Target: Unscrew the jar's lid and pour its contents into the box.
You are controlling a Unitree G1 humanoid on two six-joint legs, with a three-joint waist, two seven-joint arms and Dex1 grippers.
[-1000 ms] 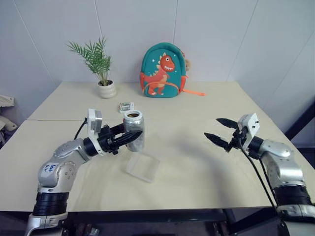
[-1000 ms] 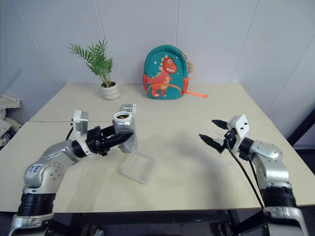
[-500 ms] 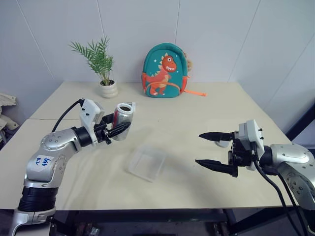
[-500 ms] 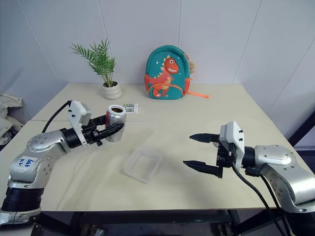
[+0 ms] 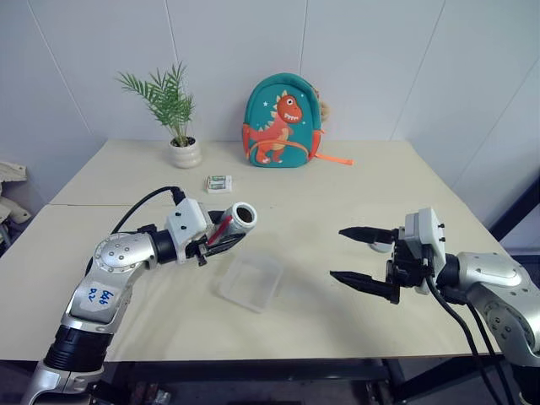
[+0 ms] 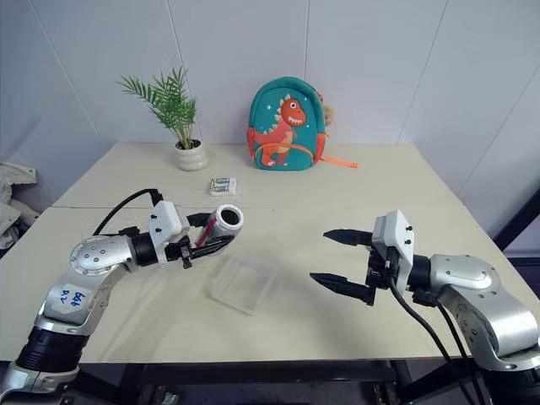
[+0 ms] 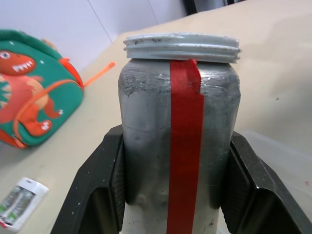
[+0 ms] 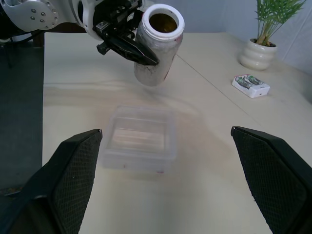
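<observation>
1. While tipped only partway above the tabletop (image 5: 337, 295), held lidless in the clamped left fingers (image 5: 221, 242): jar (image 5: 232, 224), mouth aimed toward the box (image 5: 251, 282) just below and beside.
2. Spread wide and empty, well apart from both: right fingers (image 5: 364, 259).
3. No readable writing; just red tape (image 7: 184, 146) along the jar.

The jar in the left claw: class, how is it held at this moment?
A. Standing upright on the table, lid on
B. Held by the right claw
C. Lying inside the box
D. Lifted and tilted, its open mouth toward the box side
D: the left claw grips the jar in the air, tipped partway with its open mouth showing, beside and above the box.
</observation>
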